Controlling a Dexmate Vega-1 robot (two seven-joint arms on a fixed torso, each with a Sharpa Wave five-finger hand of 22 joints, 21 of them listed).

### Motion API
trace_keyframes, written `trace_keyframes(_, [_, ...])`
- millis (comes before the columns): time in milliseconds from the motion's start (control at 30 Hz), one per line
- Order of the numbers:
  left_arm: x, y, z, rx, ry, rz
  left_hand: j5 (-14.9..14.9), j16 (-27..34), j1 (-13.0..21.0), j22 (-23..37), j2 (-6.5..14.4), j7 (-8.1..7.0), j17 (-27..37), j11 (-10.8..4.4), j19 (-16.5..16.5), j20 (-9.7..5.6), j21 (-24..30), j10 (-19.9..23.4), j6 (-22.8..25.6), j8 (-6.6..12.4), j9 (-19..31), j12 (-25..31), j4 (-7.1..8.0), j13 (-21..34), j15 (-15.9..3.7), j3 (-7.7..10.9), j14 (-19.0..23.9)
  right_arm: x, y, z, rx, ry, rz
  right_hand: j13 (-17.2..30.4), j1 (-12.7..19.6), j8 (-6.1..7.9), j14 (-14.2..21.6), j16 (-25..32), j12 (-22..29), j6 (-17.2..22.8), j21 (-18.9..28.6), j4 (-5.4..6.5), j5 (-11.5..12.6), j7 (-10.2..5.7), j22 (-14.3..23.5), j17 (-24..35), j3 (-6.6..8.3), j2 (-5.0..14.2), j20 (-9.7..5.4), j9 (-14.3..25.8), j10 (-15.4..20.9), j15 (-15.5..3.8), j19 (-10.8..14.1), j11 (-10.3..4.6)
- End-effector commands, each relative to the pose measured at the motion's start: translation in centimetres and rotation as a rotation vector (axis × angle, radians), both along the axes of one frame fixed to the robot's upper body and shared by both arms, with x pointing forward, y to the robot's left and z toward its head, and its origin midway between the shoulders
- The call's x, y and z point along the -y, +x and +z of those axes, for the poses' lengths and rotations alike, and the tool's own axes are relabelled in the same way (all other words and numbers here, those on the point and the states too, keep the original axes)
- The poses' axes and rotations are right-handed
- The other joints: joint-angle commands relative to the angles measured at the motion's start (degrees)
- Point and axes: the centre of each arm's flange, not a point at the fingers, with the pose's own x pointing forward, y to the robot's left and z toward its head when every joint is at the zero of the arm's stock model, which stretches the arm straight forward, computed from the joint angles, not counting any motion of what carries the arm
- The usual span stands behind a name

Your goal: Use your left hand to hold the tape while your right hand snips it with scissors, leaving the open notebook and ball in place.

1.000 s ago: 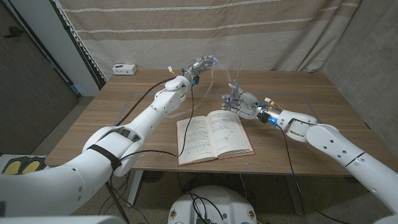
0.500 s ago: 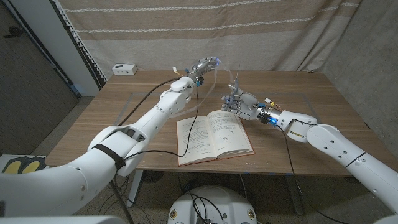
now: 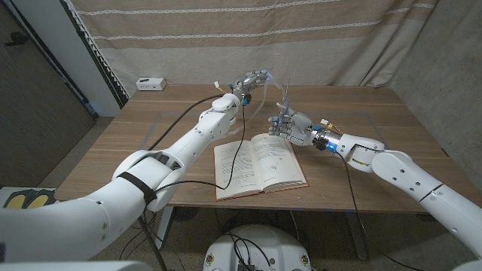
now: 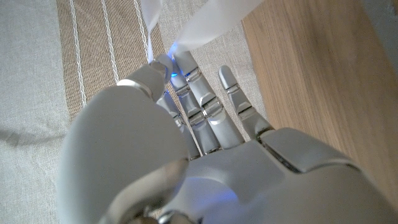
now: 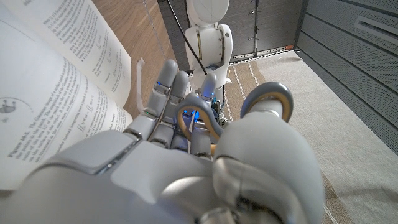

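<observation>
Your left hand (image 3: 252, 78) had drifted closer to your right hand (image 3: 290, 124), the clear tape (image 3: 273, 89) hanging slack. You pinched its end; your right gripped the scissors (image 3: 285, 100), blades just beside the strip. Next, I judged, came closing them across it, above the notebook (image 3: 258, 164).

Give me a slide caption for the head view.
Left hand holds a clear tape strip aloft while the right hand raises scissors above the open notebook.
</observation>
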Motion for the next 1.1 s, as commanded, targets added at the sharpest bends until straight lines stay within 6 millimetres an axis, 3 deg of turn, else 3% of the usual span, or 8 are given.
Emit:
trace_keyframes(33, [1.3,0.1,-0.1,0.004,0.017,-0.019,0.2,-0.1,0.1,0.0,-0.2,0.04,-0.1,-1.5,-0.2,-6.6,0.4,2.3,0.0,-0.22,0.2,0.2,0.15,0.2,0.06,0.23,-0.2,-0.3,0.2,0.0,-0.003,-0.025,0.019,-0.1,-0.1,-0.02,0.7,-0.2,0.3,0.3,-0.2,-0.18,-0.3,0.23,0.2,0.2,-0.34,-0.04,-0.94,0.3,0.3,-0.65,0.7,0.49])
trace_keyframes(1100, [3.4,-0.1,0.5,0.023,0.073,-0.047,-0.5,0.0,0.6,-0.7,-0.8,0.19,-0.3,-1.39,-0.3,-6.7,2.4,3.2,1.2,-0.74,-0.8,0.2,-0.11,-1.1,0.05,0.56,0.5,-0.6,-0.1,0.6,0.001,-0.055,0.051,0.1,-0.1,-0.43,1.1,-0.7,0.7,0.5,-0.8,-0.27,-0.4,0.25,0.2,0.5,-0.36,0.17,-0.93,0.5,0.2,-0.62,1.1,0.44])
